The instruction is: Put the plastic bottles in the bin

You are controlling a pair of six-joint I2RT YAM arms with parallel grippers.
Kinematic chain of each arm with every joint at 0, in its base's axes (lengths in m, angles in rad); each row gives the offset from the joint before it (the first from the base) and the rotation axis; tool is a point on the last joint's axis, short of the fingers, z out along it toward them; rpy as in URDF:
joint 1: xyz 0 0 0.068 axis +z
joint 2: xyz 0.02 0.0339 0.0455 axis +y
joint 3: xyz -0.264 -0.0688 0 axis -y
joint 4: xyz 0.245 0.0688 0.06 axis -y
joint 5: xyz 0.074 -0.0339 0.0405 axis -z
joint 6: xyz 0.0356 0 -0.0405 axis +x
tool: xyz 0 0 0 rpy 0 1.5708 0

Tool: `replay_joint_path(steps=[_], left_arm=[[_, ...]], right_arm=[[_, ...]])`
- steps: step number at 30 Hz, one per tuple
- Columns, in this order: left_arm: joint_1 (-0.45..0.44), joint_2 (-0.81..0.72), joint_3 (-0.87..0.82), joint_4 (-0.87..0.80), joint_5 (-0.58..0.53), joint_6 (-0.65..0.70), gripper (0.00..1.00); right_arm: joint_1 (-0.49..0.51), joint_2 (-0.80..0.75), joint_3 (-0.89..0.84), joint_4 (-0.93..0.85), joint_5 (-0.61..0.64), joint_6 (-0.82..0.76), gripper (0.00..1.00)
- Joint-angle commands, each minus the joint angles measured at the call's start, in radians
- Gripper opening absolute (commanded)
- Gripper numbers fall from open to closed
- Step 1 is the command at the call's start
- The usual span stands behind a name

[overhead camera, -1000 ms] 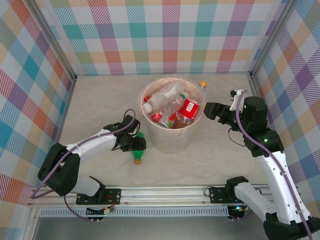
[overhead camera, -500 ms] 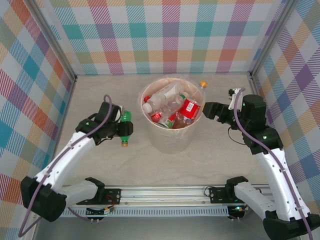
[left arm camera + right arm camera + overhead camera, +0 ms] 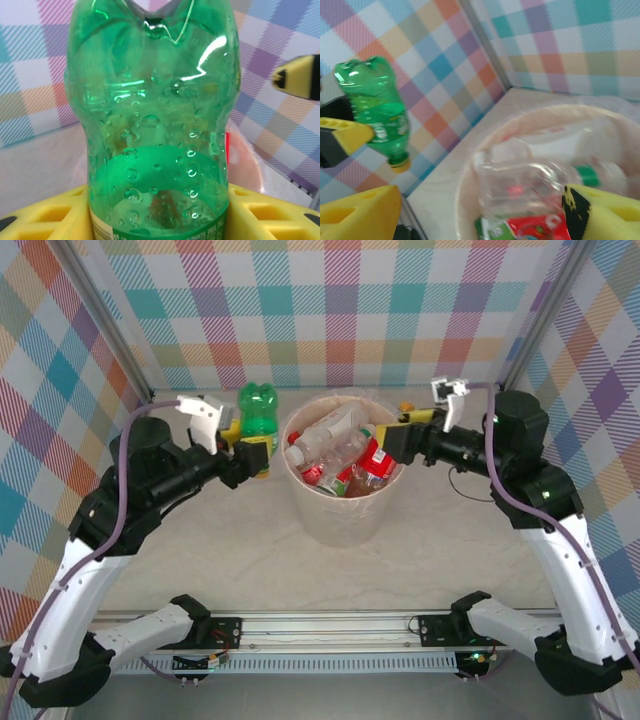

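A robot test cell — plaid-cloth walls (image 3: 330, 310), aluminium frame rail (image 3: 330, 645), pale tabletop (image 3: 200, 530).

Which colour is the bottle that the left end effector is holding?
The bottle is transparent green; the left wrist view shows it best.

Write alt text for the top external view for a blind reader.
The left gripper holds a green bottle up beside the bin, which already contains several bottles. The right gripper is open at the bin's opposite rim.

Your table (image 3: 200, 540) shows pale and marbled. On it stands the bin (image 3: 345, 520), between your left gripper (image 3: 254, 448) and right gripper (image 3: 396, 432).
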Motion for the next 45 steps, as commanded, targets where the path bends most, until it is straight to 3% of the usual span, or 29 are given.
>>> replay_joint_path(steps=[1, 10, 14, 20, 27, 35, 45], left_arm=[[-0.051, 0.086, 0.037, 0.025, 0.051, 0.062, 0.54], [-0.129, 0.177, 0.080, 0.057, 0.072, 0.069, 0.54], [-0.133, 0.168, 0.068, 0.104, 0.086, 0.051, 0.53], [-0.134, 0.163, 0.055, 0.159, 0.136, 0.032, 0.52], [-0.133, 0.162, 0.050, 0.179, 0.122, 0.027, 0.52], [-0.133, 0.157, 0.030, 0.198, 0.046, 0.033, 0.51], [-0.133, 0.192, 0.011, 0.248, 0.095, 0.015, 0.51]], right_arm=[[0.079, 0.075, 0.087, 0.014, -0.013, -0.049, 0.84], [0.222, 0.253, 0.272, 0.038, -0.030, -0.075, 0.87], [0.225, 0.294, 0.298, 0.020, 0.059, -0.060, 0.87], [0.224, 0.371, 0.365, 0.000, 0.046, -0.045, 0.87], [0.224, 0.394, 0.371, -0.026, 0.085, -0.043, 0.83], [0.222, 0.366, 0.362, -0.088, 0.235, -0.055, 0.92], [0.223, 0.425, 0.384, -0.036, 0.062, -0.011, 0.85]])
